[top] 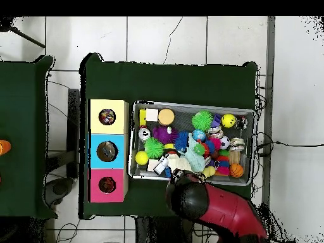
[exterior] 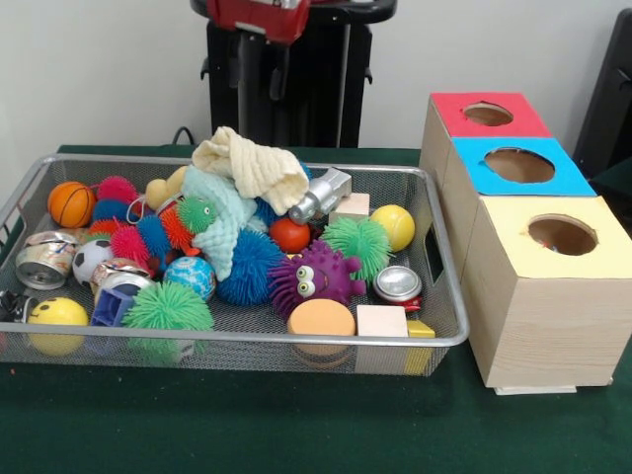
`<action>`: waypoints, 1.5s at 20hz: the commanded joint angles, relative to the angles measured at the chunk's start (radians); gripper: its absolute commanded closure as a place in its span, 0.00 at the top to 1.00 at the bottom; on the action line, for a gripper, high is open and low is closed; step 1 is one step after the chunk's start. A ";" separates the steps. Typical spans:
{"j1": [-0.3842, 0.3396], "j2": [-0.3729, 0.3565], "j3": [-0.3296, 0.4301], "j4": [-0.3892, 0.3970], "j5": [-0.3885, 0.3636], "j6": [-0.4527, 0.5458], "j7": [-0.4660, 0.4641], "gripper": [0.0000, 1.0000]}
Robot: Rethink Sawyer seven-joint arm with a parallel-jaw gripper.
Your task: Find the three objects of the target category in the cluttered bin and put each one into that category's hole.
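The claw's state cannot be told—the red and black arm point(top: 212, 205) hangs at the silver mesh bin's point(exterior: 449, 296) twelve o'clock rim in the front view—so searching well probably means lifting the cream knitted cloth point(exterior: 252, 168) first.

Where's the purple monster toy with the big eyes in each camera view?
Front view: the purple monster toy sits in the mesh bin, near its front, just behind the orange disc.
Overhead view: it lies in the bin's left part, below the orange disc.
Shared landmark: the yellow-topped box, on the side nearest the toy.
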 commanded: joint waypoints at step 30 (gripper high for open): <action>-0.170 0.179 0.312 -0.331 -0.296 0.256 -0.171 1.00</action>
